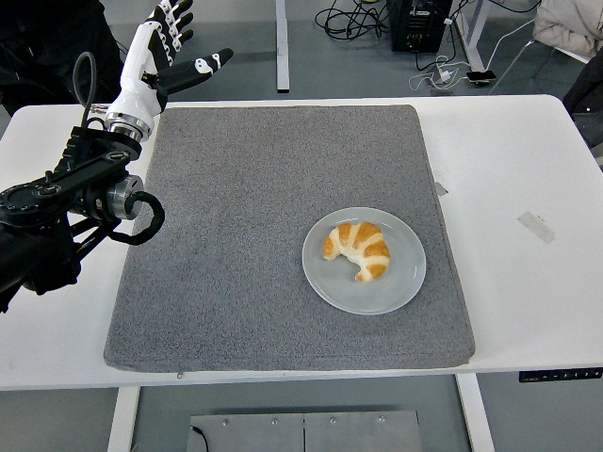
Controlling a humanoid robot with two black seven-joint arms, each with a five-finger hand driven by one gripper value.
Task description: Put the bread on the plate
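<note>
A croissant [359,249] lies on a round white plate [400,282], on the right half of a grey mat [245,254]. My left hand [170,47] is raised at the far left, above the table's back edge, well away from the plate. Its fingers are spread and it holds nothing. Its black forearm [66,207] comes in from the left edge. My right arm is out of view.
A person in dark clothing [66,47] stands at the top left behind the table. A small strip of tape [535,227] lies on the table at the right. Cables and a black box [419,24] lie on the floor beyond.
</note>
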